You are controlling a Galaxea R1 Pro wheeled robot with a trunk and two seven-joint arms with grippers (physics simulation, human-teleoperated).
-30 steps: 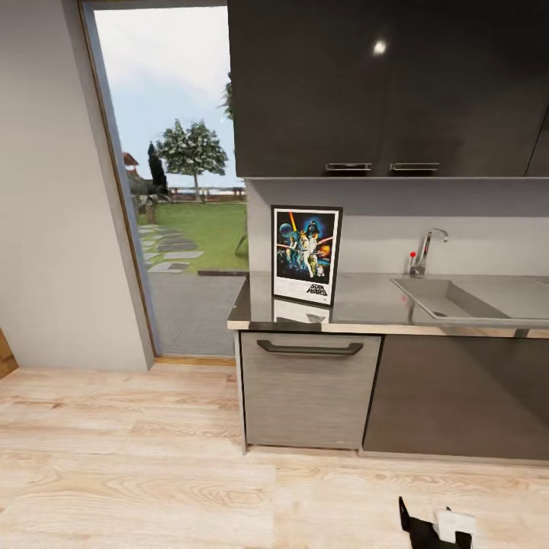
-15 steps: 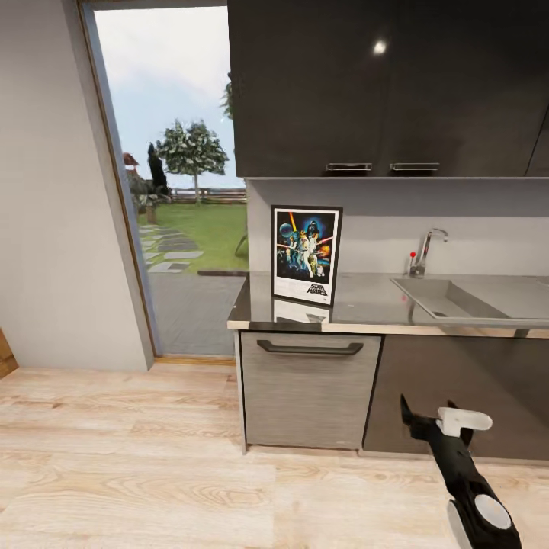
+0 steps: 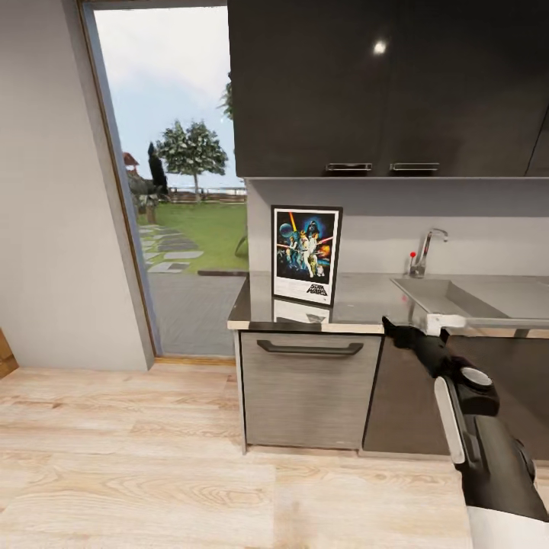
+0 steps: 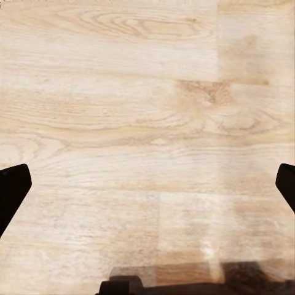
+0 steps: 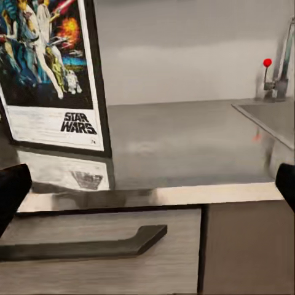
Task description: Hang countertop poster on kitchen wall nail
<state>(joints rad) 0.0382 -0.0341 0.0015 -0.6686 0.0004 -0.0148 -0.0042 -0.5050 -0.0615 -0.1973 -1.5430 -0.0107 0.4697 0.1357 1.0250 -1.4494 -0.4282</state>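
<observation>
Head view: poster (image 3: 306, 255) stands upright on the counter (image 3: 366, 301), right end effector (image 3: 415, 330) at its edge, spread; left wrist: left end effector (image 4: 147, 190) spread over floor (image 4: 123, 110); right wrist: a careless reach could topple the poster.

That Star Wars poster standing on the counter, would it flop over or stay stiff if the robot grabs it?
The poster stands upright with a thin black frame, so it is probably stiff. Standing on its narrow lower edge on the glossy countertop, it may tip or slide if nudged.
</observation>
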